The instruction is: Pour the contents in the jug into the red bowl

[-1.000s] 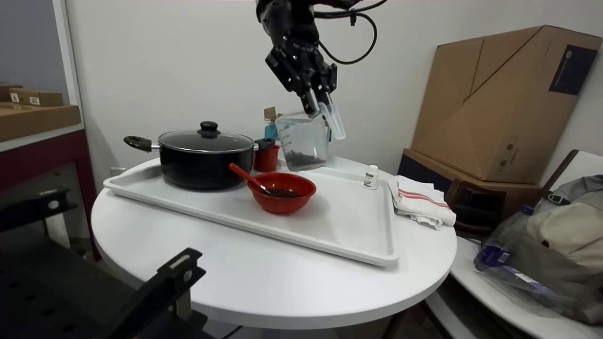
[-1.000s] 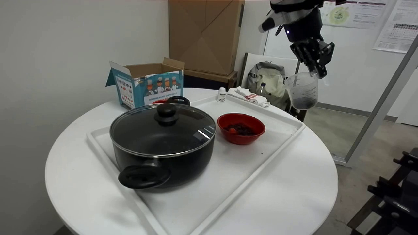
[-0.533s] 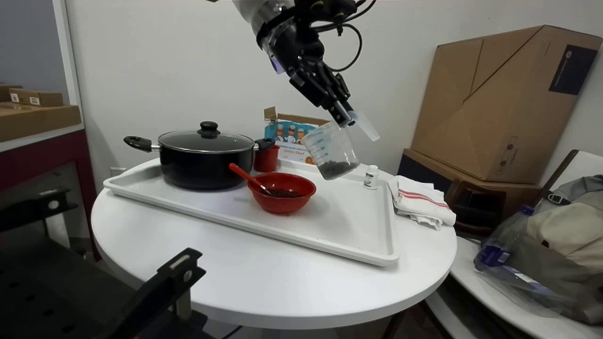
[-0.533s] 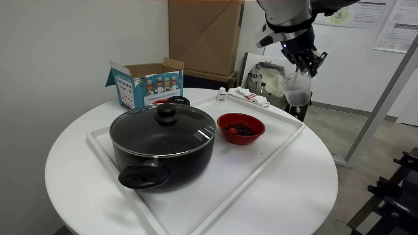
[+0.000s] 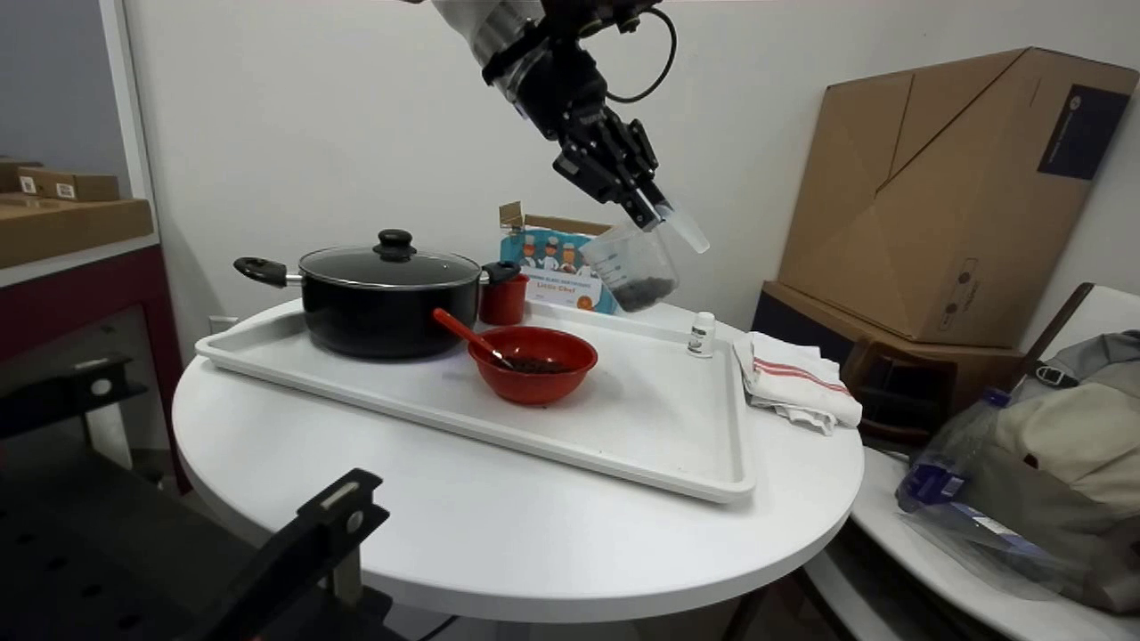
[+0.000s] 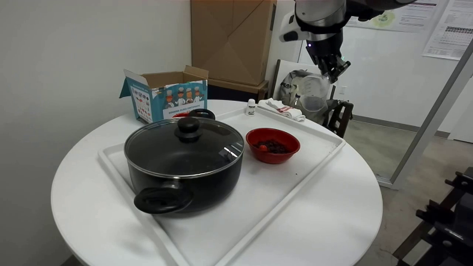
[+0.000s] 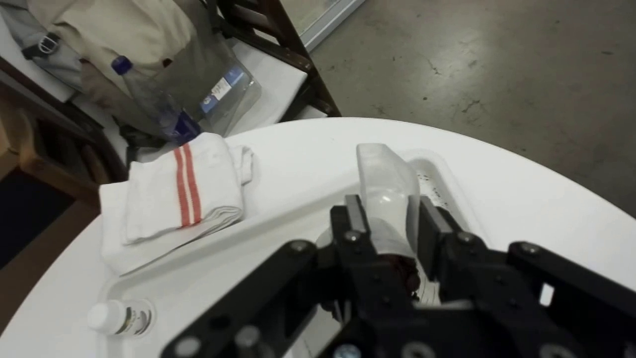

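Slanting its long axis, the jug [image 5: 637, 260] points mouth up, perhaps toward the red bowl [image 5: 534, 390], handle [image 7: 387, 179] clamped in the hand [image 7: 395, 214].

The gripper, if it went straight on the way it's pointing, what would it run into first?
Past the jug it holds, the gripper would probably meet the white tabletop just beyond the tray; depth is unclear, so the tray's rim could come first.
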